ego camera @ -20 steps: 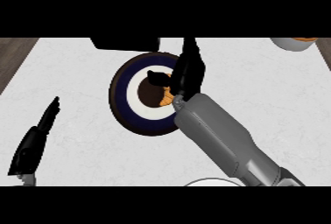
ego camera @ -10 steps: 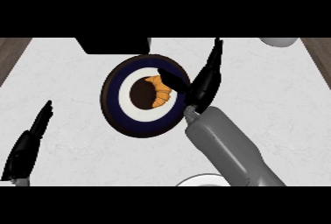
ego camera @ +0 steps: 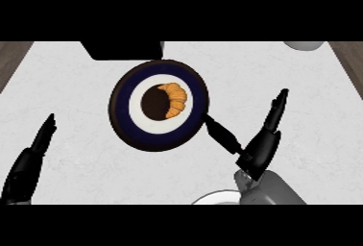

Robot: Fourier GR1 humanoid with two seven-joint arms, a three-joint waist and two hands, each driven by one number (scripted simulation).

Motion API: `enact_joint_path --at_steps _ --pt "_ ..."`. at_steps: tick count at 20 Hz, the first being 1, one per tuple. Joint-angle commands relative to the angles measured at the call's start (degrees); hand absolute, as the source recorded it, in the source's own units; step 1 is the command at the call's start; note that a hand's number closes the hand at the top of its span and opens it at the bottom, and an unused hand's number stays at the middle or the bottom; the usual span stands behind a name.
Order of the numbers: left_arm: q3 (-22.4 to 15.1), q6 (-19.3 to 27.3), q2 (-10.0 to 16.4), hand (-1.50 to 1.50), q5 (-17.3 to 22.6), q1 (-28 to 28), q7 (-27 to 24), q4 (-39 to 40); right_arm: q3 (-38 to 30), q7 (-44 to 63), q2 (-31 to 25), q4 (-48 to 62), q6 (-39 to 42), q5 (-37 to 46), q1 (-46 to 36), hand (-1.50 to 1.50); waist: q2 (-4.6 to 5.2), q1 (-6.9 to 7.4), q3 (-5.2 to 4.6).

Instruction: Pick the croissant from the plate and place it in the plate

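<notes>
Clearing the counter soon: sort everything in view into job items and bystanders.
Job:
golden croissant
dark blue and white round plate under it
right hand, open
white plate at the lower edge, probably where the croissant came from

Lying about:
black box
white round dish
left hand, resting

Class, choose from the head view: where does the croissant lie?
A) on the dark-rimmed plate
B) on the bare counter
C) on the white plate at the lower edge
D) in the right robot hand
A: the croissant lies on the dark-rimmed plate, beside its dark centre, while the right robot hand is open and holds nothing.
</notes>
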Motion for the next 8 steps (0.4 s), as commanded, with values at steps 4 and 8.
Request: enact_joint_path --at_steps 4,8 --pt "1.8 -1.5 1.3 0.00 0.5 -2.5 1.8 0.7 4.6 -9.5 -9.5 -12.7 -6.2 -7.9 14.8 -1.50 0.17 0.21 0.09" --pt "0.0 -1.0 -0.8 0.00 -0.6 0.6 2.2 -3.1 3.6 -12.9 -13.5 -15.6 -6.3 -14.9 15.7 -1.50 0.12 0.52 0.13"
